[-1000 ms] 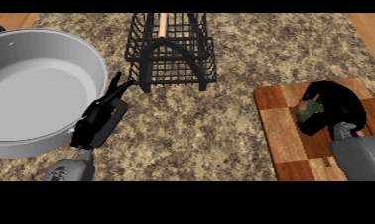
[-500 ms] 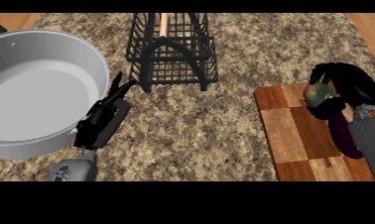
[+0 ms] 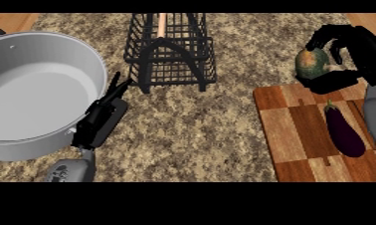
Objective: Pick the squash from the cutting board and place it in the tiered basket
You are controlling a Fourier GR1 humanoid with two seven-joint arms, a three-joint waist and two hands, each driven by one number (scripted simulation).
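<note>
The squash (image 3: 311, 63), green with an orange patch, hangs in the air just past the far edge of the cutting board (image 3: 294, 134). My right hand (image 3: 345, 59) is shut on it, fingers curled over its top and thumb under it. The black wire tiered basket (image 3: 171, 52) stands at the counter's far middle, to the left of the squash. My left hand (image 3: 101, 118) rests open beside the pot, fingers straight and pointing away.
A large steel pot (image 3: 44, 94) fills the left side, touching my left hand. A purple eggplant (image 3: 343, 130) lies on the cutting board's right part. Speckled counter (image 3: 206, 124) stretches between the basket and the board.
My right hand has lifted the squash off the cutting board and carried it away from me and upward. The eggplant it covered now shows. The left hand has not moved.
</note>
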